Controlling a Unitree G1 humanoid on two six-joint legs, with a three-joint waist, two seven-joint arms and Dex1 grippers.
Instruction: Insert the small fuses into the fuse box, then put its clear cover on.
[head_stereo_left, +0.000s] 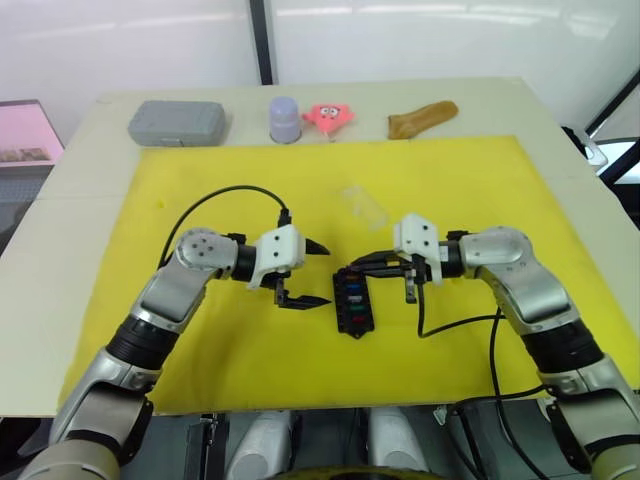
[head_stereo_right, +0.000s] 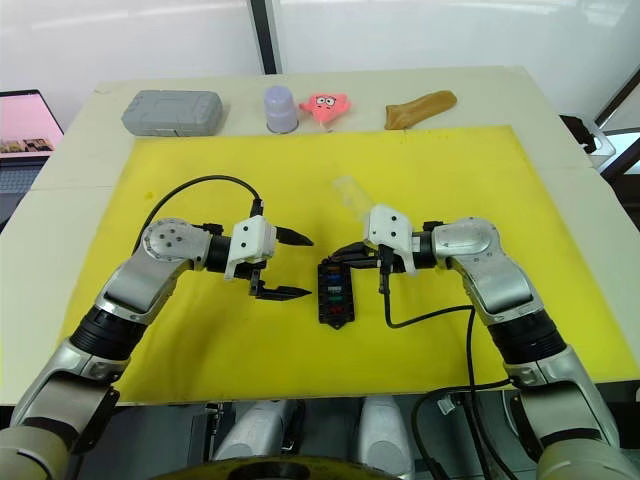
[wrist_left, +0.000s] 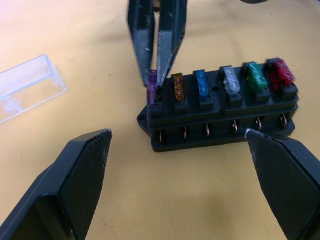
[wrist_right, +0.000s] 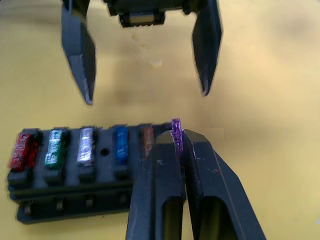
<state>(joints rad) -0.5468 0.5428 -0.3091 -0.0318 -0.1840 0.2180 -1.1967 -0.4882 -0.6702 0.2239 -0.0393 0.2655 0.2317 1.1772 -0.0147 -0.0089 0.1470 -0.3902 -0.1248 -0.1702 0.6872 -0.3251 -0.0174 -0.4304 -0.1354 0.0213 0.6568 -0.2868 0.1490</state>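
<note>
Yellow mat (head_stereo_left: 200, 330) lies under everything we work on. Our right gripper (wrist_right: 178, 142) pinches a purple fuse (wrist_right: 176, 131) between closed fingers, right at the end slot of the fuse box (head_stereo_left: 353, 303); we cannot tell if the fuse is seated. Five more fuses (wrist_left: 230, 80) sit in the box's row: tan, blue, white, green, red. Our left gripper (head_stereo_left: 309, 273) hangs at the box's 9 o'clock, jaws wide apart and empty, just beside it. At the box's 12 o'clock, apart from it, the clear cover (head_stereo_left: 363, 207) rests on the mat.
</note>
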